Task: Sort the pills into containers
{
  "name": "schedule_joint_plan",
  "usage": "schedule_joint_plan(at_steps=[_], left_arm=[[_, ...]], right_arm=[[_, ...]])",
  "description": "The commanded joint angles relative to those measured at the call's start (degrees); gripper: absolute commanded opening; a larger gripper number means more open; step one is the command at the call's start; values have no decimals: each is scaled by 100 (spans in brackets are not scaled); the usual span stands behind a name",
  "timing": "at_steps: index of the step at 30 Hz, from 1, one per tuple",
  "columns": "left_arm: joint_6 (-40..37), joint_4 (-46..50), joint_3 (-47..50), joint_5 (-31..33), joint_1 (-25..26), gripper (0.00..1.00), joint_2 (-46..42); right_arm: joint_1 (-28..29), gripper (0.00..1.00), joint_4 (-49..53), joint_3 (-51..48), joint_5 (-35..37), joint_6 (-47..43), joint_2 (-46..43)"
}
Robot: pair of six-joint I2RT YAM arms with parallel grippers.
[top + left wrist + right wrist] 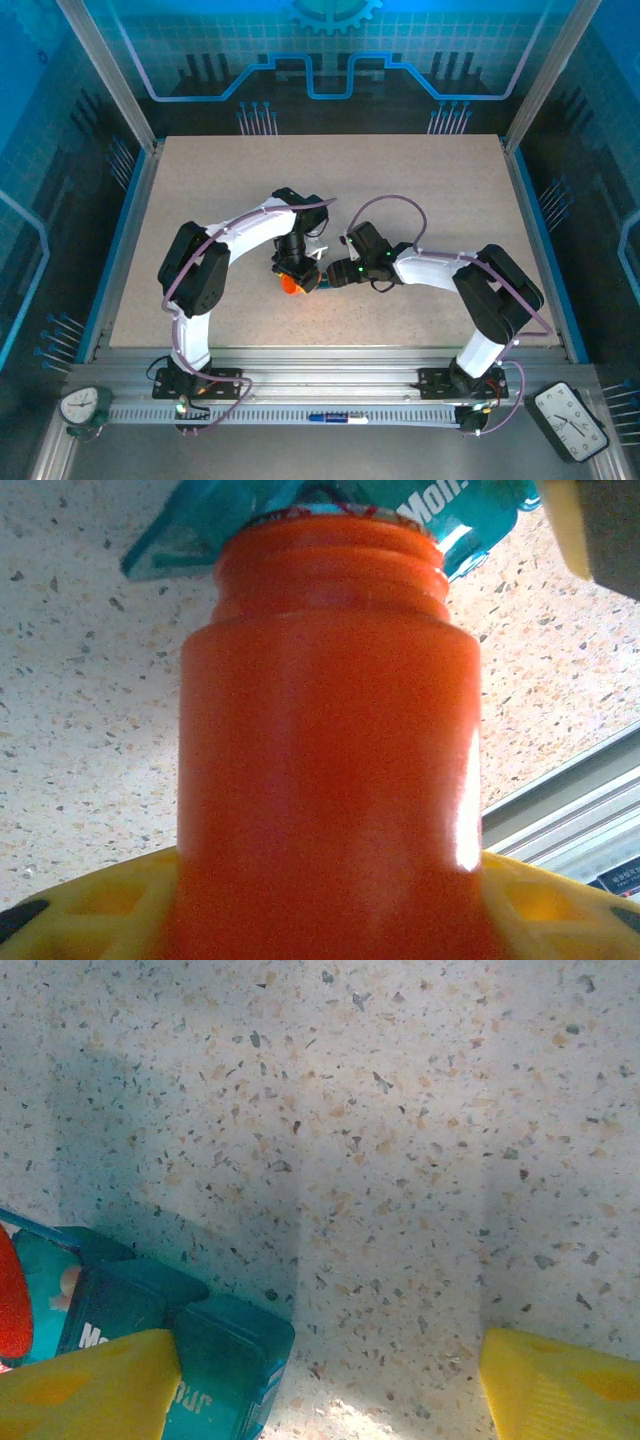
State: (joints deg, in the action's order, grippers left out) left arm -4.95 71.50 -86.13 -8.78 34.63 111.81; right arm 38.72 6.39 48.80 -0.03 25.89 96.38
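Observation:
My left gripper (330, 910) is shut on the orange bottle (330, 740), whose body sits between the yellow fingers (90, 910). The bottle's open threaded mouth points at the teal containers (440, 520), which lie on the table just beyond it. From above, the bottle (289, 283) hangs under the left gripper (292, 272) at the table's middle. My right gripper (325, 1390) is open over bare table. Its left finger (90, 1385) lies against the end cell of the containers (215, 1360). A pale peach spot, perhaps a pill (68, 1282), shows in a farther cell.
The speckled table (330, 180) has free room at the back and on both sides. The metal rail (570, 800) at the near edge runs a little way in front of the bottle. Two clocks (573, 419) (80, 405) stand off the table, near the arm bases.

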Motion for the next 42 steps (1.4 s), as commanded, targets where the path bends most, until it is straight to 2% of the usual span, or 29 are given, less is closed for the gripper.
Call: schedule_joint_plan(at_steps=[1, 21, 42], left_arm=[[-103, 240, -133, 56, 0, 0, 113], [61, -393, 536, -106, -3, 0, -171], [404, -1899, 1691, -325, -35, 0, -964]], right_arm=[[70, 80, 398, -141, 118, 10, 250], [54, 80, 415, -171, 153, 137, 276], [-20, 80, 345, -197, 92, 311, 468]])
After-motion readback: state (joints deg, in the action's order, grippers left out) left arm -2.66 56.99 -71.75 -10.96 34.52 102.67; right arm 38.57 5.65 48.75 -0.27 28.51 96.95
